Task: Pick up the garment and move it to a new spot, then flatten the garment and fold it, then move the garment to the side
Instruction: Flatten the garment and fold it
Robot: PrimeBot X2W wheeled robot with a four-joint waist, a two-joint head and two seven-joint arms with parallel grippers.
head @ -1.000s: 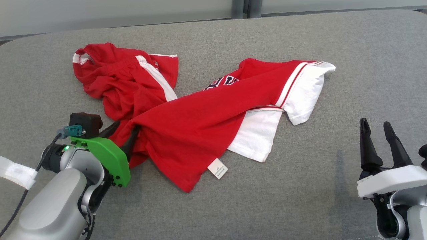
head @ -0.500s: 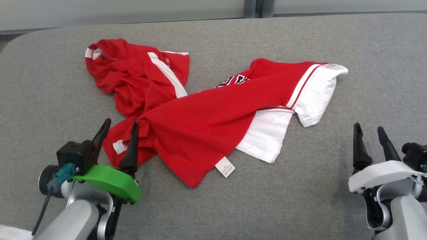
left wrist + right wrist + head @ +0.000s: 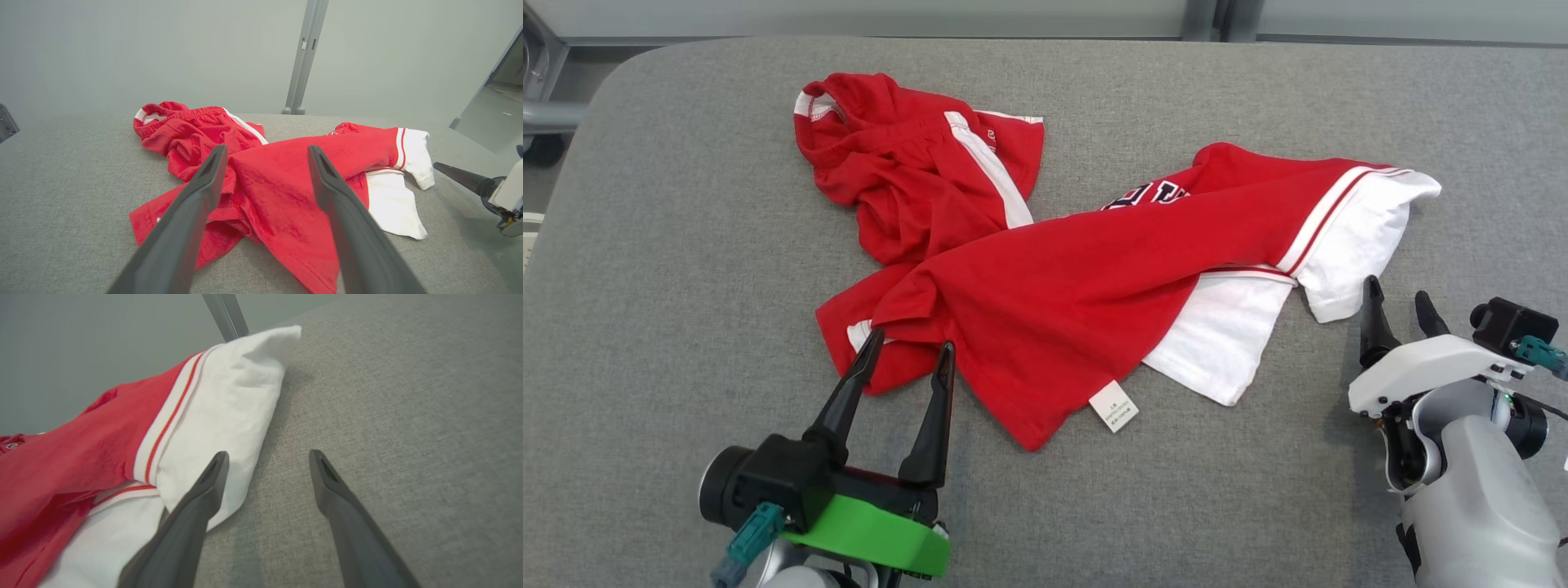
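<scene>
A red garment [image 3: 1078, 286] with white sleeves and trim lies crumpled and twisted on the grey padded table [image 3: 686, 245]. A white label [image 3: 1112, 406] shows at its near hem. My left gripper [image 3: 912, 340] is open, its tips at the garment's near-left edge and holding nothing. In the left wrist view the open left gripper [image 3: 266, 149] points at the red garment [image 3: 278, 179]. My right gripper [image 3: 1396, 289] stands open just right of the white sleeve [image 3: 1356, 237]. In the right wrist view the right gripper [image 3: 268, 454] has its left finger beside the sleeve [image 3: 229, 396].
The table's rounded left corner [image 3: 580, 139] drops to the floor, where metal framing [image 3: 535, 73] stands. A grey post [image 3: 1207, 16] rises behind the far edge. One right-gripper finger [image 3: 457, 175] shows at the left wrist view's right edge.
My left gripper has opened, let go of the garment's near-left fold and drawn back toward me. The head camera has turned left, so the whole picture shifted right. The right gripper now stands closer to the white sleeve.
</scene>
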